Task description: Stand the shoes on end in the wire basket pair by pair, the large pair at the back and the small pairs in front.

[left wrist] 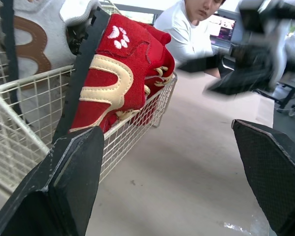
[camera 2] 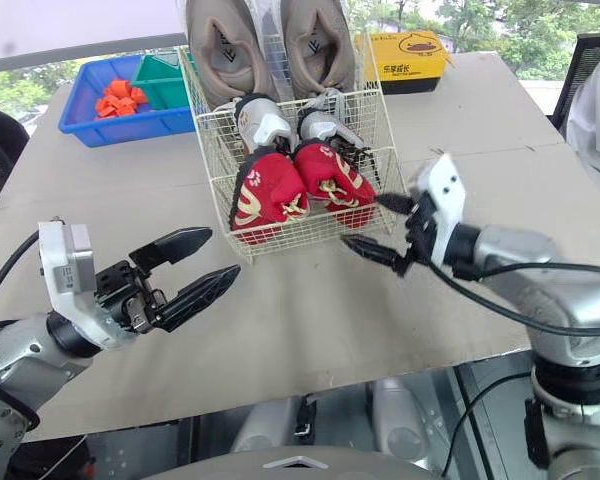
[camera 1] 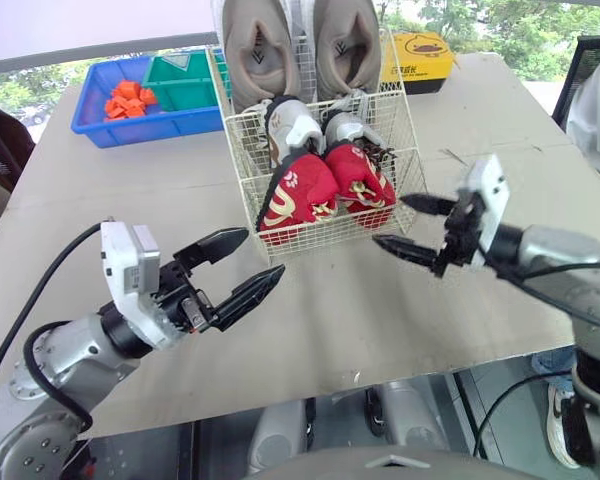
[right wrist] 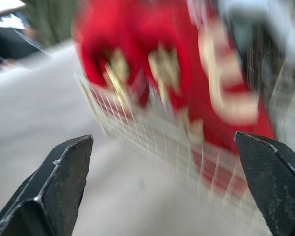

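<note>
1. Wire basket (camera 1: pixel 245 150) sat on the table (camera 1: pixel 330 330), mid-far, w/ all three pairs inside.
2. Large beige pair (camera 1: pixel 260 50): at the basket's far side, on end, side by side, tops well above the rim.
3. Small grey-white pair (camera 1: pixel 293 125): just in front of the beige pair, betw. it and the red pair.
4. Small red pair (camera 1: pixel 300 195): nearest row, against the front wire wall, the two shoes touching, both tilted. Left wrist view showed the left red shoe pressed to the mesh.
5. L gripper (camera 1: pixel 263 253): fingers spread wide, nothing betw. them, above the table just near-left of the basket's near-left corner, apart from the wire.
6. R gripper (camera 1: pixel 388 220): fingers also spread, holding nothing, just beside the basket's near-right corner. Contact w/ the wire couldn't be judged.
7. Far left: blue bin (camera 1: pixel 90 115) w/ orange pieces (camera 1: pixel 128 100); green tray (camera 1: pixel 185 80) beside it, next to the basket.
8. Far right of the basket: yellow box (camera 1: pixel 420 55).
9. A person (camera 1: pixel 595 100) in white was at the table's right edge.
</note>
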`<state>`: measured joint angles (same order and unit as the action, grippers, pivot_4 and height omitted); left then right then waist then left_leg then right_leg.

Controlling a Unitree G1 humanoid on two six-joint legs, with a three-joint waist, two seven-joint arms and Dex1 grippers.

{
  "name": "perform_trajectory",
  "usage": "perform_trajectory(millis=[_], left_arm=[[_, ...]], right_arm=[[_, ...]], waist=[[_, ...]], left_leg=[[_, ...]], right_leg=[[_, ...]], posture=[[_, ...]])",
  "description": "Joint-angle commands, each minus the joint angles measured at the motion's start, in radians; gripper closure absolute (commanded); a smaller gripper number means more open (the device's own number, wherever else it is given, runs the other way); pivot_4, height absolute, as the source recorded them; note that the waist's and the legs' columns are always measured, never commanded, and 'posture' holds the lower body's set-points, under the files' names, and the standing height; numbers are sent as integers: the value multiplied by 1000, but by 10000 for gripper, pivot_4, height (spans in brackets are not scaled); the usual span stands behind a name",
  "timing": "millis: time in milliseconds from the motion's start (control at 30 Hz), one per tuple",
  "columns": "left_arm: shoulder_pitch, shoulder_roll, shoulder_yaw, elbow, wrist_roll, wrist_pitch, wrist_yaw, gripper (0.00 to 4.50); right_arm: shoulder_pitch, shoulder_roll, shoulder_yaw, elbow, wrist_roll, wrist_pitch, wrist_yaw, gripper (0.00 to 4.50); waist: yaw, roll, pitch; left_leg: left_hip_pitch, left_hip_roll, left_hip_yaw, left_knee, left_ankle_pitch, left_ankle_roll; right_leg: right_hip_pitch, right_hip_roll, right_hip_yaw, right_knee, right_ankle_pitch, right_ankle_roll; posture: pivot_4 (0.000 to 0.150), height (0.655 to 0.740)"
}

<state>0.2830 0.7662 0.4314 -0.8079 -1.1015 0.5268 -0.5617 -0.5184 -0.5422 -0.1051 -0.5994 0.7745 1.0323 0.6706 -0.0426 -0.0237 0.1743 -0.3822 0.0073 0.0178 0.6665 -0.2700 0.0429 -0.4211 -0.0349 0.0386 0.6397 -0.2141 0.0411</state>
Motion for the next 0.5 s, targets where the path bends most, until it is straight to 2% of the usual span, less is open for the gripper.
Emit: perform_trajectory(millis=[33, 133, 300, 333, 500], left_arm=[[-23, 11, -1, -2, 6, 1, -12, 0], [-32, 12, -1, -4, 15, 2, -10, 0], [5, -6, 22, -29, 21, -3, 6, 0], [12, -8, 24, -34, 23, -5, 9, 0], [55, -34, 37, -70, 29, -16, 42, 0]], right_arm=[[-79, 20, 80, 49, 9, -19, 19, 5566], [-123, 5, 171, 109, -42, -53, 59, 17978], [-183, 33, 256, 195, -142, -147, 60, 42277], [-189, 42, 262, 203, -152, -164, 61, 44354], [-263, 165, 269, 248, -138, -190, 46, 44354]], waist=[[2, 0, 0], [5, 0, 0], [6, 0, 0], [6, 0, 0], [0, 0, 0]], left_leg=[[0, 0, -1, 0, 0, 0], [-4, 0, -1, 0, 0, 0], [-14, -1, 0, 3, 0, 0], [-15, -1, 0, 3, 0, 0], [-15, 0, -1, 2, 0, 0]], right_leg=[[0, 0, -1, 0, 0, 0], [-3, -1, -1, 0, 0, 0], [-12, -2, -1, 0, 2, 1], [-12, -2, -1, 0, 3, 3], [-14, -2, 0, 2, 3, 3]], posture=[[1500, 7400], [1500, 7400], [1500, 7400], [1500, 7400], [1500, 7400]])
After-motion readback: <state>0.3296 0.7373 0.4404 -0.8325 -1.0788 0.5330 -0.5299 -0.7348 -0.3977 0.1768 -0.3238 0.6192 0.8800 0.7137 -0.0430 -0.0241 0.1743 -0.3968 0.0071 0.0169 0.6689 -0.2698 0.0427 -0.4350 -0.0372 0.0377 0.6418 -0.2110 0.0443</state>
